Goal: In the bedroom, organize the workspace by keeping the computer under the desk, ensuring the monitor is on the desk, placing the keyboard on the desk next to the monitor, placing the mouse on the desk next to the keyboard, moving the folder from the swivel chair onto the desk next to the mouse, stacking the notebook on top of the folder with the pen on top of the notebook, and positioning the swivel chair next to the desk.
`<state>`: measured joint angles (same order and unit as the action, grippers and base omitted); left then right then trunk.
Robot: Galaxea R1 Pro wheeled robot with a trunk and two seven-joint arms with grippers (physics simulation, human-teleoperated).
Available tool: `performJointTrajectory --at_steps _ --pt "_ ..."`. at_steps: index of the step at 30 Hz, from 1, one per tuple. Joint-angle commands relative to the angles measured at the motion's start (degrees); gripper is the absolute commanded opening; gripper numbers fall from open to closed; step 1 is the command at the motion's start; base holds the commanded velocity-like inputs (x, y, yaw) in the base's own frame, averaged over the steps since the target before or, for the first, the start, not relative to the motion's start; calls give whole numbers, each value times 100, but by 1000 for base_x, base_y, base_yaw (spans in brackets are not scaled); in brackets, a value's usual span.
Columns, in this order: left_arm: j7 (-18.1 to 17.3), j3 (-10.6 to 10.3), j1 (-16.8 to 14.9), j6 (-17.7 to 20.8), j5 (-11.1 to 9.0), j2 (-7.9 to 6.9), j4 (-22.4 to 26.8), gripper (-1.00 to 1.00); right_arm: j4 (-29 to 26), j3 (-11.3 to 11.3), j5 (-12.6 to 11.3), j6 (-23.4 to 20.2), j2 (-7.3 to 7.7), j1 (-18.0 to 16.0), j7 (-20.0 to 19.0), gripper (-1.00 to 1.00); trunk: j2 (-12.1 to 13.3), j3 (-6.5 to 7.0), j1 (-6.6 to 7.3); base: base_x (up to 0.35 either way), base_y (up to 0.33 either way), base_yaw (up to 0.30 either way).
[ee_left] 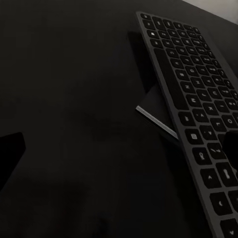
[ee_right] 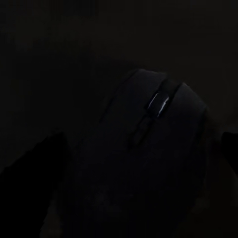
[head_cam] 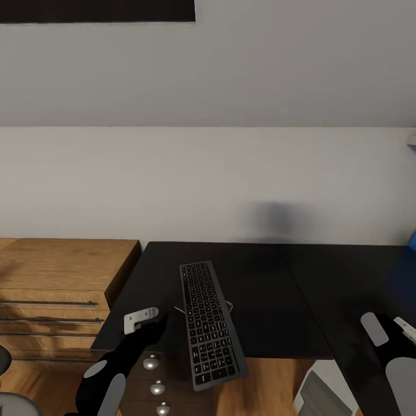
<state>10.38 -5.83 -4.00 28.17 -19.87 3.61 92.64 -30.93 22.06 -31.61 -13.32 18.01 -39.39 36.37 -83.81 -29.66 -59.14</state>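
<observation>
The keyboard [head_cam: 209, 325] lies on the desk [head_cam: 271, 300], long axis running from the wall side toward the robot. Its near end overhangs the desk's front edge above the drawer unit [head_cam: 155, 381]. The left gripper [head_cam: 151, 325] sits just beside the keyboard's left long edge, near its midpoint. In the head view the fingertips are hidden, so whether the left gripper is released or clenched cannot be determined.

The left wrist view adds what the head view barely resolves: a thin pale-edged corner, apparently the notebook [ee_left: 154, 110], protrudes from under the keyboard [ee_left: 198, 114], which lies tilted over it. Dark finger edges appear at this frame's borders, well apart from each other.

The right arm [head_cam: 393, 352] reaches over the desk's right section. Its gripper tip is not resolved in the head view. The right wrist view is very dark but shows the mouse [ee_right: 148, 163] directly ahead of the right gripper [ee_right: 144, 163], between two dark finger shapes, scroll wheel pointing away from the camera. Contact cannot be confirmed.

A wooden cabinet [head_cam: 58, 289] stands left of the desk.
</observation>
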Motion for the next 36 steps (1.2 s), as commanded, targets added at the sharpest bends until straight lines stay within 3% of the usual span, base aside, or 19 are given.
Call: performJointTrajectory --at_steps 1,25,32,36 --pt "52 -6 -4 22 -61 -1 8 100 61 22 -143 -7 0 1 2 -100 -3 -7 -1 0 0 0" --pt "52 -6 -4 22 -61 -1 8 100 35 18 -152 -4 -9 1 2 -100 -3 -7 -1 0 0 0" --pt "52 11 -4 29 -61 -18 8 100 34 -8 -152 30 -96 1 -7 -100 -3 -7 -1 0 0 0" --pt "52 13 -4 30 -61 -18 8 100 28 -9 -146 31 -139 1 -8 -100 158 65 87 0 0 0"
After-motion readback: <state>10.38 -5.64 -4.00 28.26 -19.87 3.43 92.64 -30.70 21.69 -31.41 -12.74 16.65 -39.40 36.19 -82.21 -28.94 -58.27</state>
